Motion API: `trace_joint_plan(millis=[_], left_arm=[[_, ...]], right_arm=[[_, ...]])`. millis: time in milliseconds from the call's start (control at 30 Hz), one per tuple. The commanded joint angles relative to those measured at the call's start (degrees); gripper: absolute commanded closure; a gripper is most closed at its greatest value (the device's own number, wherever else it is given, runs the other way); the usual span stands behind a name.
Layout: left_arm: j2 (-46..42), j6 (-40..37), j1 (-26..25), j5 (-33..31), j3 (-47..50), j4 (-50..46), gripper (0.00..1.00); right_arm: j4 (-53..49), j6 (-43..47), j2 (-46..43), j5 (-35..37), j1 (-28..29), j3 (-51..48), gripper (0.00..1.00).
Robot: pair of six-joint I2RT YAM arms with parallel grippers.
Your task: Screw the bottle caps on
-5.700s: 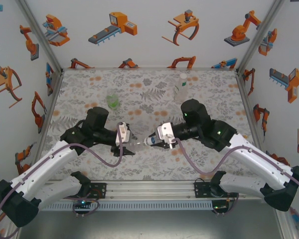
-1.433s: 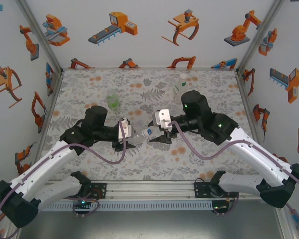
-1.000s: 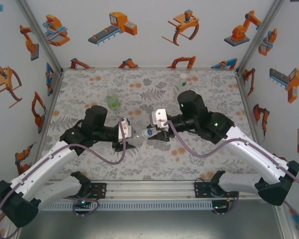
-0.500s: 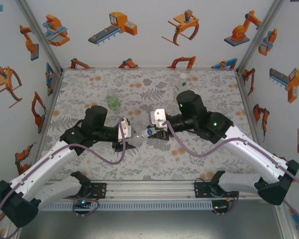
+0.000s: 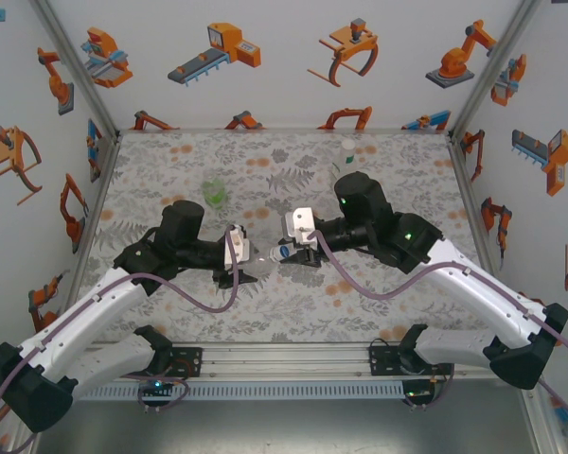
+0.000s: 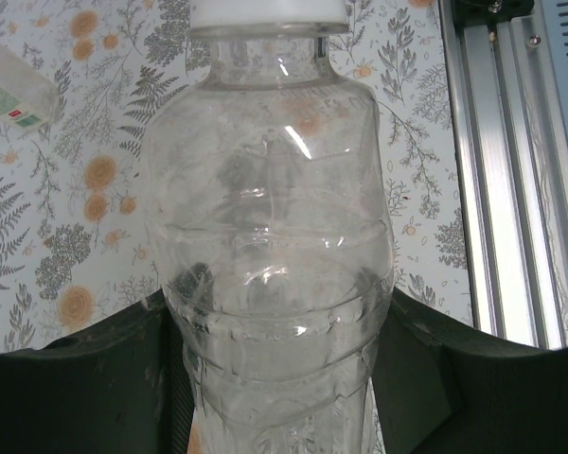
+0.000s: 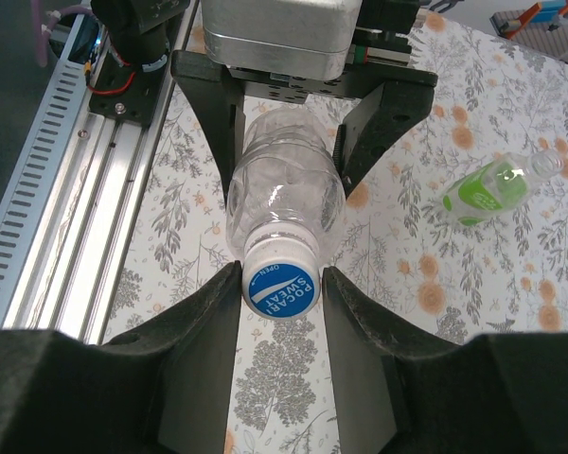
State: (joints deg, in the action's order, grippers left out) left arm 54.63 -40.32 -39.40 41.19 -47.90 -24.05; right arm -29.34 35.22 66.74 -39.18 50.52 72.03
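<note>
Fern-and-flower print covers the desk (image 5: pixel 170 161), and above its middle the clear bottle (image 6: pixel 275 265) hangs level between the arms. The left end effector (image 5: pixel 242 265) is clamped around its lower body, while the right end effector (image 5: pixel 290 253) is open around the blue-topped cap (image 7: pixel 281 287) sitting on the neck. Empty and thin-walled, the bottle is probably light, slick and easily dented, so the ribbed lower section seems the safest hold. The small cap is best gripped by its rim.

Left tool (image 6: pixel 279 317), right tool (image 7: pixel 279 284) face-to-face, only the left clamped.
</note>
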Motion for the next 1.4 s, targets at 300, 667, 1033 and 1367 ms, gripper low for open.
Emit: trace_joint_plan(millis=[300,667,1033,1367], left_arm=[[-0.3,-0.4,-0.5,1.9,-1.9,-0.4,1.00],[-0.7,-2.1,-0.5,12.6,-2.4,-2.5,1.00],[1.7,-4.4,-0.5,22.5,-5.2,-8.2,1.00],[2.7,-5.1,-0.6,29.7,-6.6,-10.8,1.00]], right_arm=[[1.7,0.9,-1.4,0.7,0.8,-0.6,0.77],[1.8,7.4,-5.9,-2.2,1.3,-2.6,1.00],[-10.3,24.5,-7.2,-2.0,6.3,0.3,1.00],[-14.0,34.0,-7.3,3.8,15.0,4.2,1.00]])
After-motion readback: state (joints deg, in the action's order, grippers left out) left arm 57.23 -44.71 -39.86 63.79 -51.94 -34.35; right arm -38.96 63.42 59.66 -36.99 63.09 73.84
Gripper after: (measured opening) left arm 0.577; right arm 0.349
